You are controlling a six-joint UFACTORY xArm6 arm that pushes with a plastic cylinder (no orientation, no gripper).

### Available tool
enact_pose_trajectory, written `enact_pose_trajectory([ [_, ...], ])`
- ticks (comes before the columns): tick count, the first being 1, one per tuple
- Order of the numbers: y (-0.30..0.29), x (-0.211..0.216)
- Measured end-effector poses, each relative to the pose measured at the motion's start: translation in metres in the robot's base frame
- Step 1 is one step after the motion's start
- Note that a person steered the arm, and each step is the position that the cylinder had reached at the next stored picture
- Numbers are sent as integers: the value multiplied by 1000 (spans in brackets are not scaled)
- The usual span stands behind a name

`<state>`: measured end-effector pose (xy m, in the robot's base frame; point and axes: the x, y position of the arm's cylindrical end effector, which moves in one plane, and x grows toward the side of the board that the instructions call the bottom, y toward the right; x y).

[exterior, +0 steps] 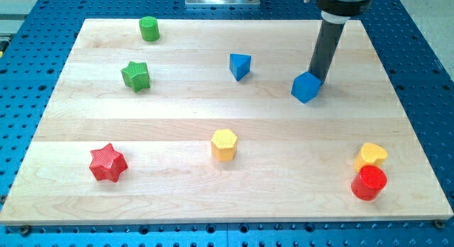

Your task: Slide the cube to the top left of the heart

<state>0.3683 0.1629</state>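
The blue cube (305,87) sits on the wooden board, right of centre in the upper half. My tip (316,79) is at the cube's upper right edge, touching or nearly touching it. The yellow heart (371,154) lies near the view's lower right, well below and to the right of the cube. A red cylinder (369,182) stands just below the heart, touching it.
A blue triangular block (240,65) lies left of the cube. A yellow hexagon (224,144) is at lower centre, a red star (108,162) at lower left, a green star (135,75) and a green cylinder (149,28) at upper left.
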Motion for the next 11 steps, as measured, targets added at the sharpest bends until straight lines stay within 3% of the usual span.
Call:
enact_pose_trajectory([
  [1,-21,-33],
  [2,-22,36],
  [3,1,47],
  [4,6,27],
  [5,12,73],
  [6,19,58],
  [7,0,71],
  [8,16,110],
  [9,-25,87],
  [10,-23,134],
  [11,-22,136],
])
